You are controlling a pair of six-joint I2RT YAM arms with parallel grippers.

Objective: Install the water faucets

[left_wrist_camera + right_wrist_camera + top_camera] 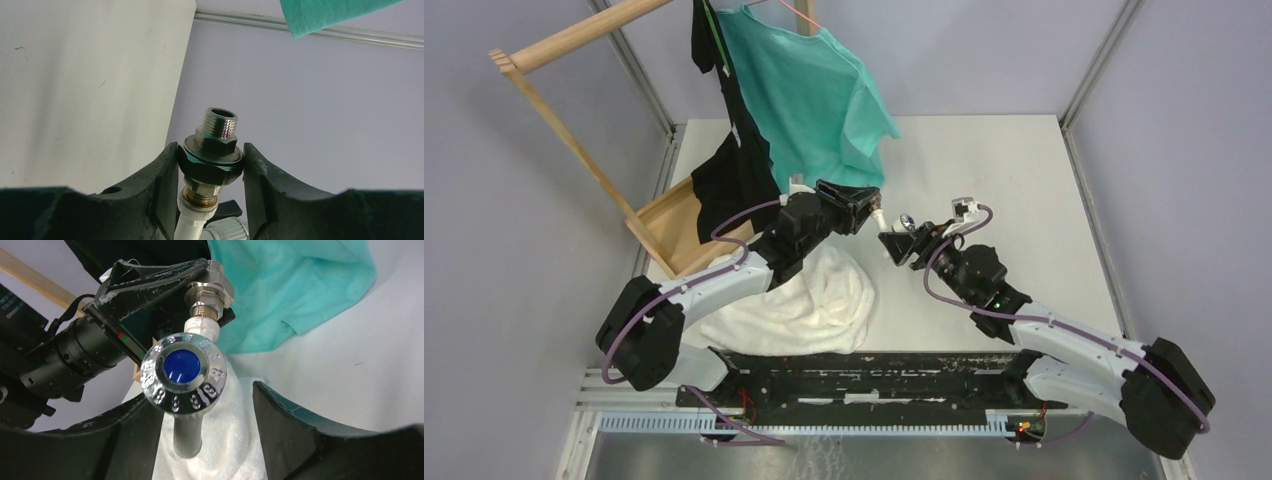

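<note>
Sticking up between the left gripper's fingers, the silver threaded fitting is clamped at its dark hex collar, above the table. Its white spout ends in a blue-dotted knob lying between the right gripper's spread fingers, clear of one. A white towel lies beneath.

2 pincers; 1 faucet; 2 garments; 1 towel; 1 wdn rack
</note>
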